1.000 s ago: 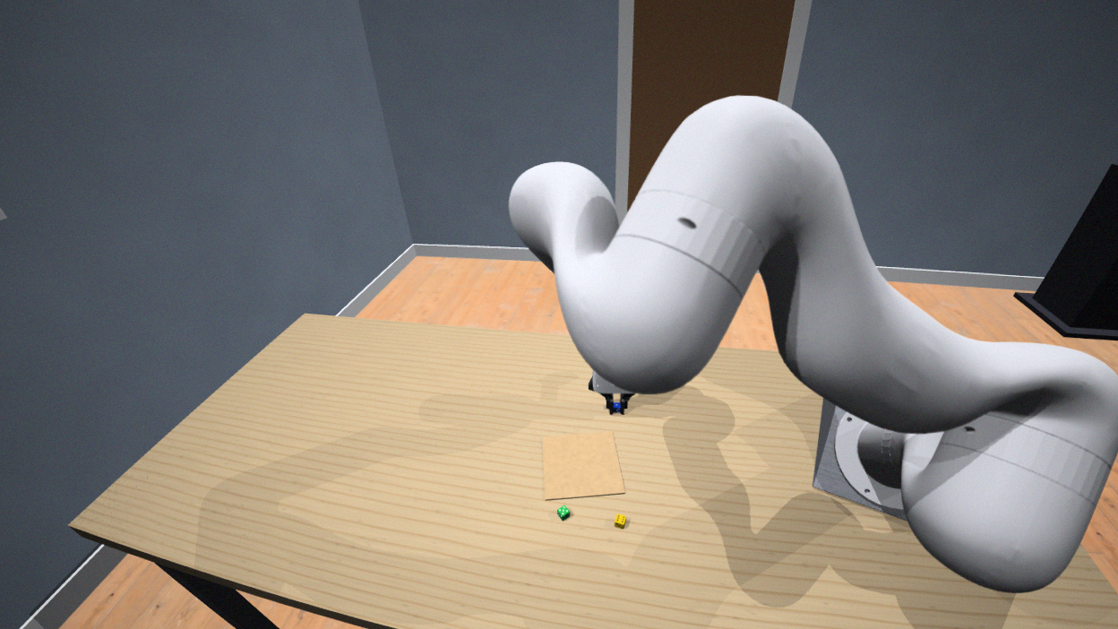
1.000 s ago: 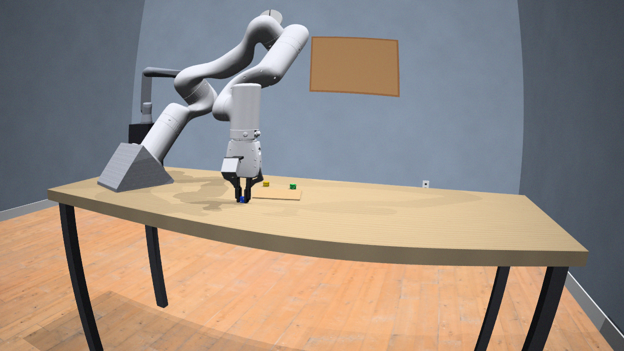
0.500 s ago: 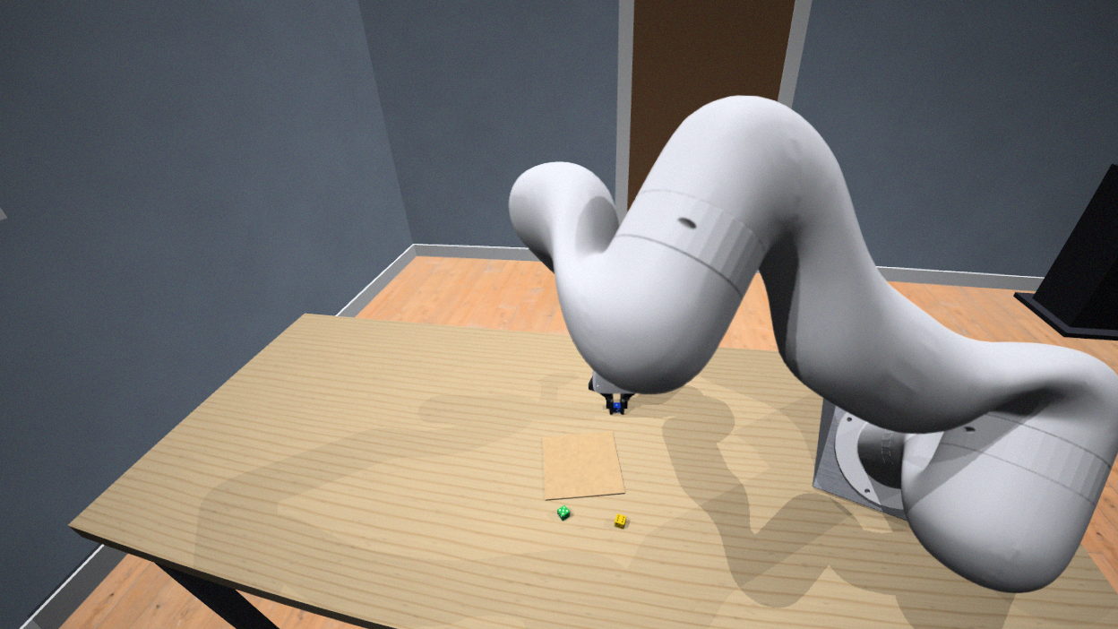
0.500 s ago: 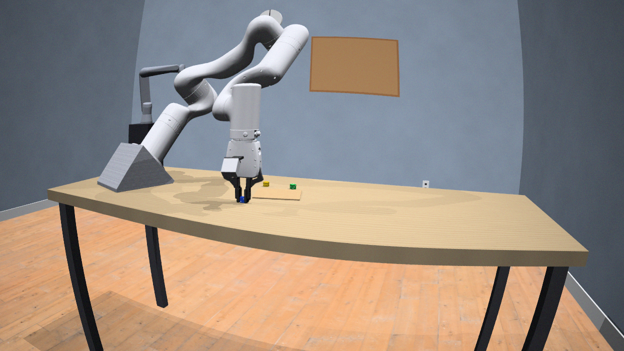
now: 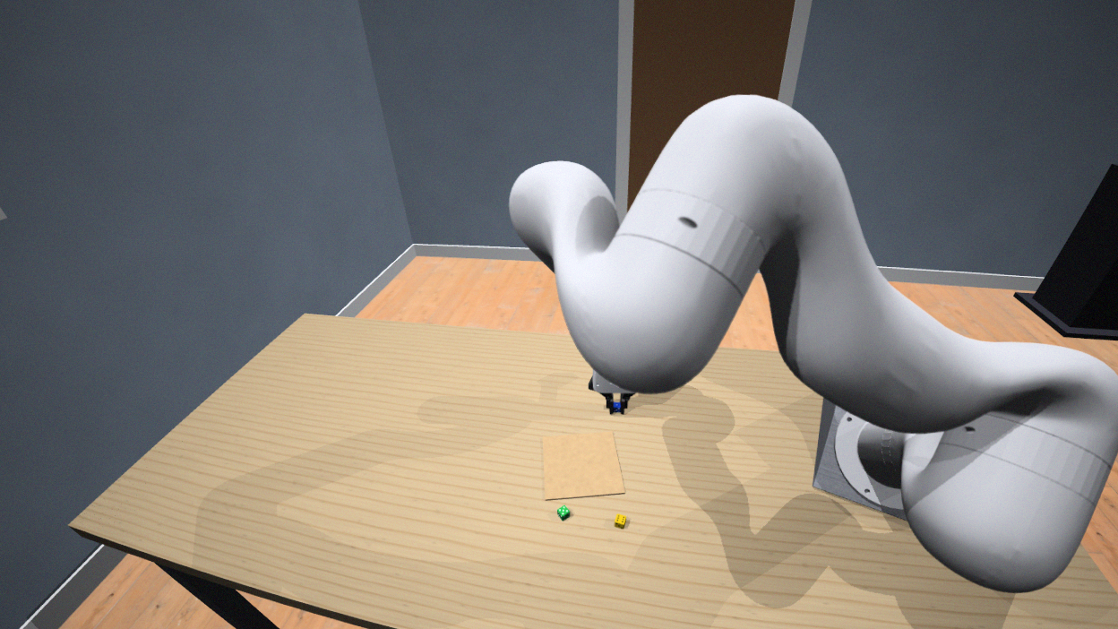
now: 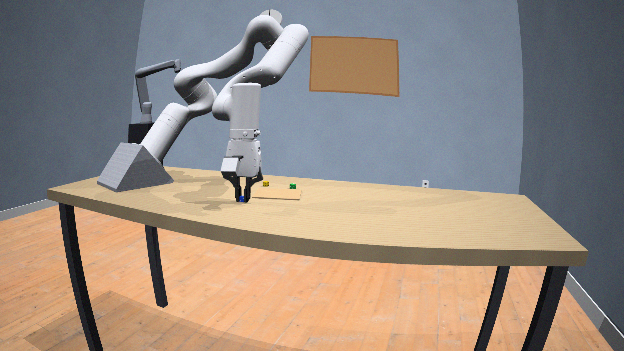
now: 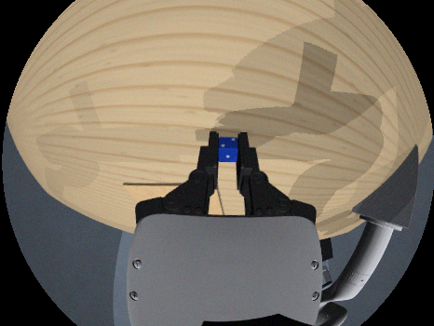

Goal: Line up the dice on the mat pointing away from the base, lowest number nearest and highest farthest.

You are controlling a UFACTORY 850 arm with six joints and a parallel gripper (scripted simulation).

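Pinching the small blue cube die (image 5: 616, 407) (image 6: 242, 199) (image 7: 228, 149), the black two-finger gripper (image 5: 617, 409) (image 6: 242, 200) (image 7: 227, 144) is needing a straight, level lift, no twist.

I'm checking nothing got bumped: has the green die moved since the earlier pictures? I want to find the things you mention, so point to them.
No; the green die (image 5: 563, 512) (image 6: 292, 186) sits just off the same mat (image 5: 582, 466) (image 6: 277, 194) edge.
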